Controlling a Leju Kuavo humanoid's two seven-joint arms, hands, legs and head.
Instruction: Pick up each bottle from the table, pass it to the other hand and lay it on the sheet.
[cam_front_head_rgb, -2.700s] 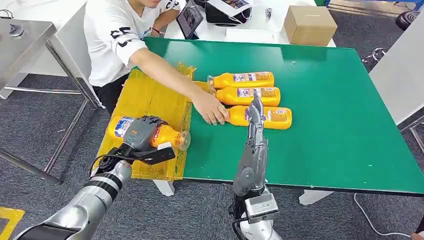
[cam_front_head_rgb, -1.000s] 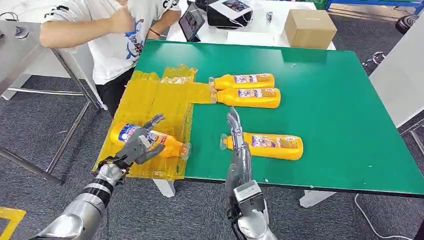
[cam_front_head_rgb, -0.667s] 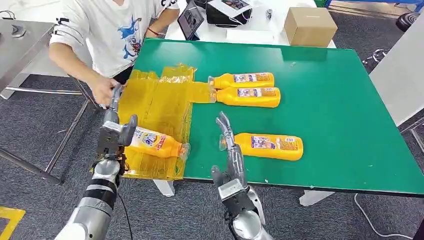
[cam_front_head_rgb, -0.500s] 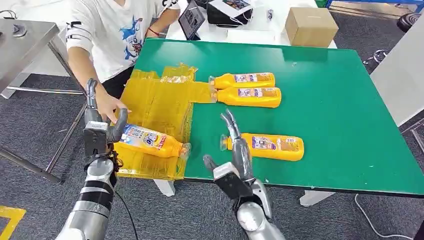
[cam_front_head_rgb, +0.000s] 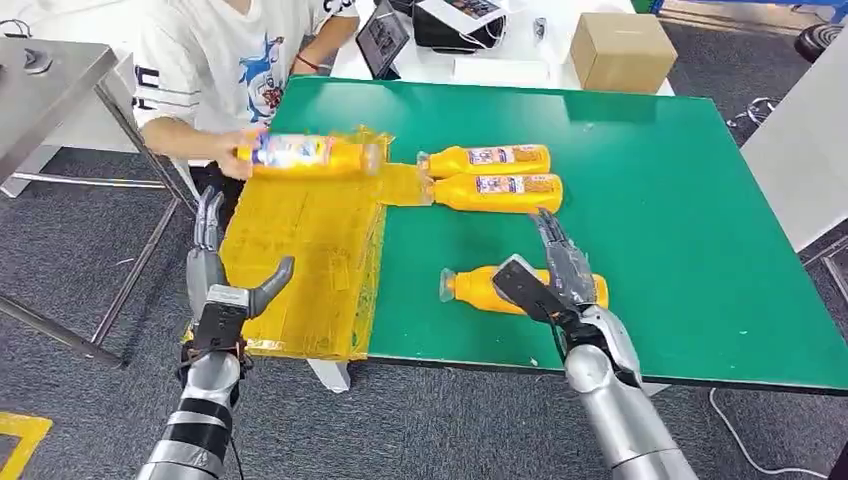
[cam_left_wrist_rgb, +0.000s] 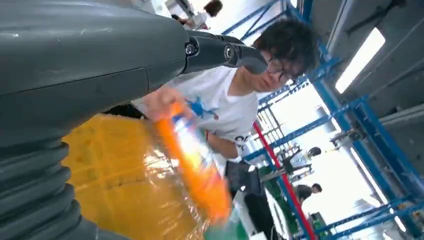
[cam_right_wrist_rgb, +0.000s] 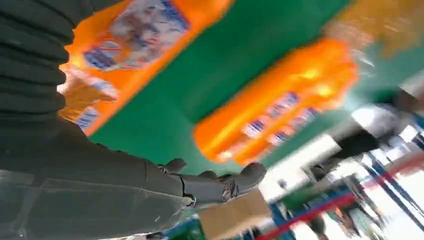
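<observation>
In the head view, the left hand (cam_front_head_rgb: 222, 285) hangs empty with fingers spread over the near edge of the crinkled yellow plastic sheet (cam_front_head_rgb: 300, 262), while a person's hand (cam_front_head_rgb: 232, 153) lifts a glossy orange bottle (cam_front_head_rgb: 305, 155) above the sheet's far edge. Right of the sheet on the matte green table (cam_front_head_rgb: 680, 230), the right hand (cam_front_head_rgb: 550, 278) spreads open and empty over the nearest bottle (cam_front_head_rgb: 480, 288); two more bottles (cam_front_head_rgb: 495, 175) lie side by side beyond. The left wrist view shows smooth grey fingers (cam_left_wrist_rgb: 220, 50) extended, the right wrist view blurred orange bottles.

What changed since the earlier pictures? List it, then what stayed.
The person's hand has lifted the bottle that the left hand laid on the yellow sheet; that hand, now open, has drawn back. The right hand has moved over the near bottle. The two far bottles stayed put.
</observation>
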